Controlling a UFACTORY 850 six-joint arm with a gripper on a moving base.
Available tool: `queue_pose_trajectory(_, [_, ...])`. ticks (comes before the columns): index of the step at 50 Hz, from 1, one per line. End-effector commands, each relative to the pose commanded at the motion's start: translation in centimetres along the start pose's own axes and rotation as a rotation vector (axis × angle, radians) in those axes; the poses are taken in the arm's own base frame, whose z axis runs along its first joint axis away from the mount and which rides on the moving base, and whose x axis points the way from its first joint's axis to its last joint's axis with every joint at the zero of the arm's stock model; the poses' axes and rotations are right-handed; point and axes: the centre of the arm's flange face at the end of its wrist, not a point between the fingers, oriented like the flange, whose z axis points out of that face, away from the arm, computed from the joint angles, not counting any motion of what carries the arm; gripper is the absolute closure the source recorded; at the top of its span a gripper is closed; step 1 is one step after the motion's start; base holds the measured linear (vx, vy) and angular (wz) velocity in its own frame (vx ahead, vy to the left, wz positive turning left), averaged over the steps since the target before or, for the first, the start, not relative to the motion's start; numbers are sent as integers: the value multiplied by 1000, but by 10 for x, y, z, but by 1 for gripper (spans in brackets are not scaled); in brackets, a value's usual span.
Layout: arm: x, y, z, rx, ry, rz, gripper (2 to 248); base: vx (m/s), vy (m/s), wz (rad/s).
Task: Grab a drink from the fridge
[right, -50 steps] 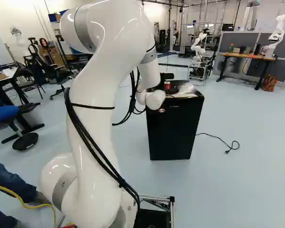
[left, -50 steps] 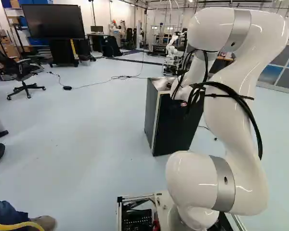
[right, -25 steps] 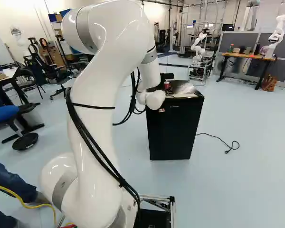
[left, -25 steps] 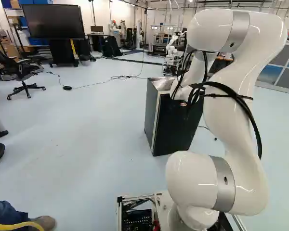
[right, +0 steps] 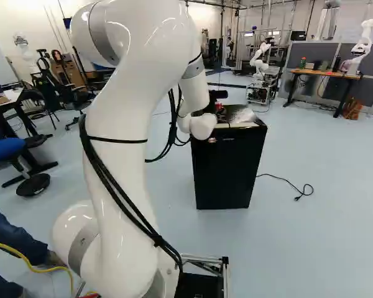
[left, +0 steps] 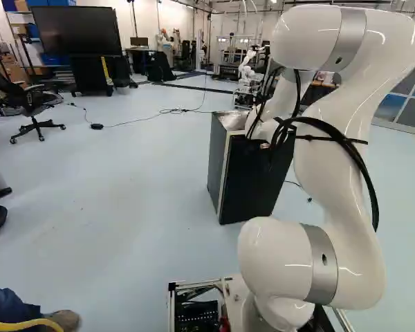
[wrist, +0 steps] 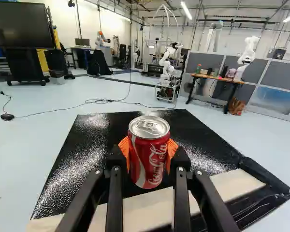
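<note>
The red drink can (wrist: 149, 152) is pinched in the gripper (right: 221, 114): one orange pad (wrist: 124, 151) lies against each of its two sides. The can is upright, or nearly so, with its silver lid upward and its tab side visible. It is over the black top of the fridge (right: 227, 174), but whether its bottom touches this top, one cannot tell. In the wrist view, the two dark fingers reach from the near side toward the can, and a pale strip (wrist: 239, 183) crosses the fridge's top below them.

The fridge stands on the pale blue floor (left: 138, 180), ahead of the arm (left: 353, 138). The arm, white and smooth, bends high and then goes down to the fridge; black cables (right: 105, 180) are tied along it. In the right base view, a dark cord (right: 286, 180) lies on the floor to the right of the fridge, with its end in a small curl.

Farther away, in the same view, a wooden-top desk (right: 326, 74) carries another robot (right: 360, 49), white also, at its right end. At the left of the left base view there is a black office chair (left: 31, 107), and behind it a big dark screen (left: 76, 31) on a stand. A long thin cable (left: 142, 119) runs over the floor between the screen and the fridge.
</note>
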Motion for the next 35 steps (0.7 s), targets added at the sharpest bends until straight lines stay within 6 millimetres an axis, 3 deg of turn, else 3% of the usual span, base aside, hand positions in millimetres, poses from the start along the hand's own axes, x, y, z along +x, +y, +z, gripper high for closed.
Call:
queue_pose_trajectory(17, [18,1,-3,-3,31,-4,155,0,0,0])
queue_pose_trajectory(35, [21,-1,-6,-1,32,-4,155,0,0,0])
